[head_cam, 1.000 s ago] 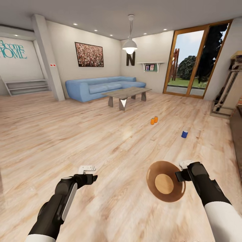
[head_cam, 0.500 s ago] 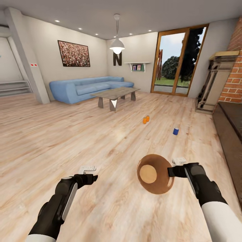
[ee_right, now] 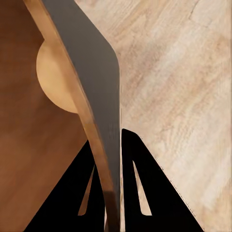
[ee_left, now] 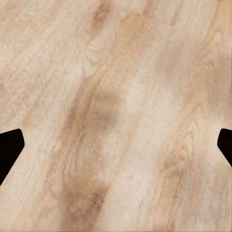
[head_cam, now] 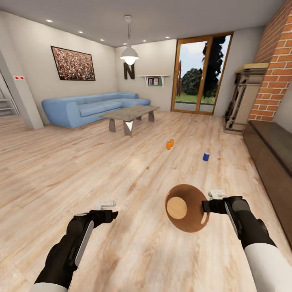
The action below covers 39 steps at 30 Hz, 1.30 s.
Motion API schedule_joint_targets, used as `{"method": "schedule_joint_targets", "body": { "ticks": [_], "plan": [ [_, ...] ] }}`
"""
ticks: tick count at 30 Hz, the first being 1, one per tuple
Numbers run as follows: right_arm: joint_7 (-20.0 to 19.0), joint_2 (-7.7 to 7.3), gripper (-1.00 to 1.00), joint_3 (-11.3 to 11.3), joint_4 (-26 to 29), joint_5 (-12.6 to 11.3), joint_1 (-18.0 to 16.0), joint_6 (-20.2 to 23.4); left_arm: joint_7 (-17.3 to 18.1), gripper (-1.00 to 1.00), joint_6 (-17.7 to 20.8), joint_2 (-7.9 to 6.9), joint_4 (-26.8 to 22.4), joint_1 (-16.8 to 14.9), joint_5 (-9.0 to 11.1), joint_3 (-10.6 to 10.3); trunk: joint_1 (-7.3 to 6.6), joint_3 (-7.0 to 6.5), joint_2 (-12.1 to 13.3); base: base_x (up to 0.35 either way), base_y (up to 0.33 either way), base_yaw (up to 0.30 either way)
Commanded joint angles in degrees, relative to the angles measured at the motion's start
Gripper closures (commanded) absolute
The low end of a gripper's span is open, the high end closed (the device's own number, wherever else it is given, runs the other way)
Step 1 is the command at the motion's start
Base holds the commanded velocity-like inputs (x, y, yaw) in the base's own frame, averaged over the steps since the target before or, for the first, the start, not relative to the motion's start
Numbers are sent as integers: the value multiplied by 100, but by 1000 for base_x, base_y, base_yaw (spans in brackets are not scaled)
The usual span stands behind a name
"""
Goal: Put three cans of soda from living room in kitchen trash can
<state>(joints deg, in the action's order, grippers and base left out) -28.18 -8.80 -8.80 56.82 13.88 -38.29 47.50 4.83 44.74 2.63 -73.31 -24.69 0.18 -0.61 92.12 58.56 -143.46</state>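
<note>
Two orange soda cans (head_cam: 170,144) stand together on the wood floor ahead, with the blue soda can (head_cam: 206,156) a little to their right. My right gripper (head_cam: 207,205) is shut on the rim of the copper-brown trash can (head_cam: 187,207), held above the floor and tilted so its open mouth faces me. In the right wrist view the fingers (ee_right: 140,188) clamp the trash can's wall (ee_right: 29,145), one inside and one outside. My left gripper (head_cam: 110,209) hangs open and empty over bare floor, its fingertips (ee_left: 9,145) wide apart. The cans lie well beyond both grippers.
A grey low table (head_cam: 129,114) and a blue sofa (head_cam: 93,106) stand behind the cans. A brick fireplace (head_cam: 278,69) and a dark low cabinet (head_cam: 271,148) line the right side. A glass door (head_cam: 198,77) is at the back.
The camera has swung right, so the room slid left and the brick wall and cabinet came into view. The trash can stays in my right gripper; the left arm keeps its pose.
</note>
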Motion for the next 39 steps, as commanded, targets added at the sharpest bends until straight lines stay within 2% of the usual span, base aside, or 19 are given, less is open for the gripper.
{"method": "schedule_joint_targets", "body": {
  "ticks": [1, 17, 30, 39],
  "plan": [
    [-41, 3, 100, -5, 6, -210, -3, 43, 0, -100, -1, 0, 1, 0, -1, 0, -1, -1, -1, 145, 303, -27],
    [-13, 32, 100, 27, 13, -214, -3, 43, -8, -100, -1, 0, 1, 0, -1, 0, -1, -1, -1, 245, 219, -37],
    [-12, 26, 100, -8, 13, -211, -3, 41, -22, -100, -1, 0, 2, 0, -7, 0, -1, -24, -1, 322, 14, -240],
    [-15, -6, 100, -24, 13, -210, -3, 33, -40, -100, -1, 2, 10, 0, -30, -35, -1, -64, -1, 296, -124, -233]
  ]
}}
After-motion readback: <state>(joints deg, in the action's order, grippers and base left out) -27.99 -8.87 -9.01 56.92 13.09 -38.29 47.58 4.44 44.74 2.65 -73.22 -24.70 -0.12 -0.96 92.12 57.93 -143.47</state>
